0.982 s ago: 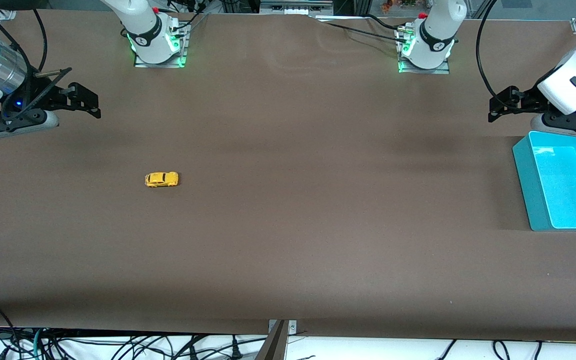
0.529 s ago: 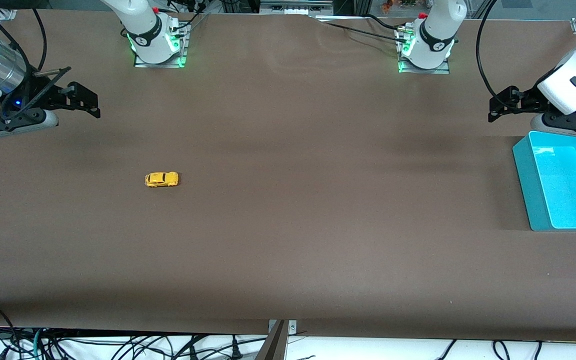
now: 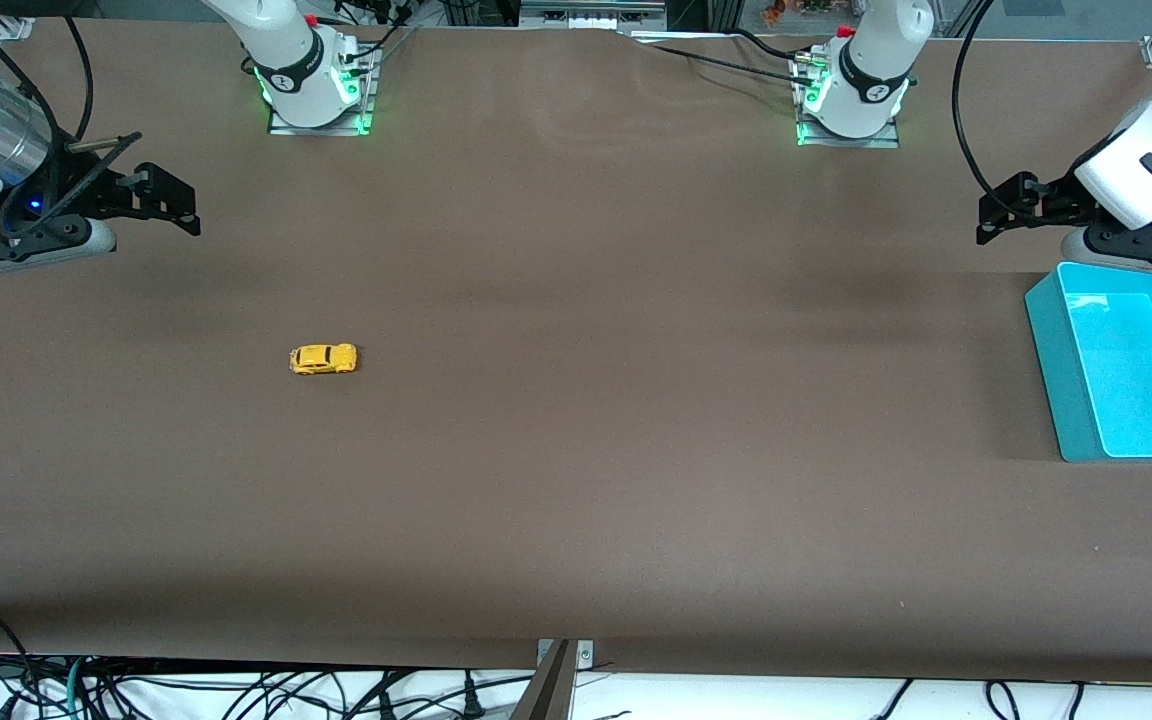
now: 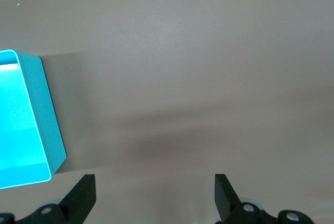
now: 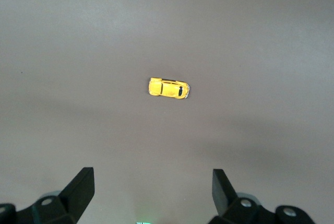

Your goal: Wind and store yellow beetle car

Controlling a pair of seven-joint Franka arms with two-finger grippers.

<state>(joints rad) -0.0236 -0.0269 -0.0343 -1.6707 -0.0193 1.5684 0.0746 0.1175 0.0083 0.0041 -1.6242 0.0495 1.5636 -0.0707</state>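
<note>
The yellow beetle car (image 3: 323, 358) stands alone on the brown table toward the right arm's end; it also shows in the right wrist view (image 5: 168, 88). My right gripper (image 3: 176, 205) hangs open and empty above the table at the right arm's end, well apart from the car; its fingertips (image 5: 81, 185) show wide apart. My left gripper (image 3: 998, 215) hangs open and empty above the table beside the teal bin (image 3: 1126, 360), with its fingertips (image 4: 83, 192) wide apart.
The teal bin is open-topped and empty at the left arm's end; its corner shows in the left wrist view (image 4: 49, 125). Both arm bases (image 3: 314, 80) stand along the table's edge farthest from the front camera. Cables hang below the near edge.
My right arm has not moved. The car, the bin and the left arm have not moved.
</note>
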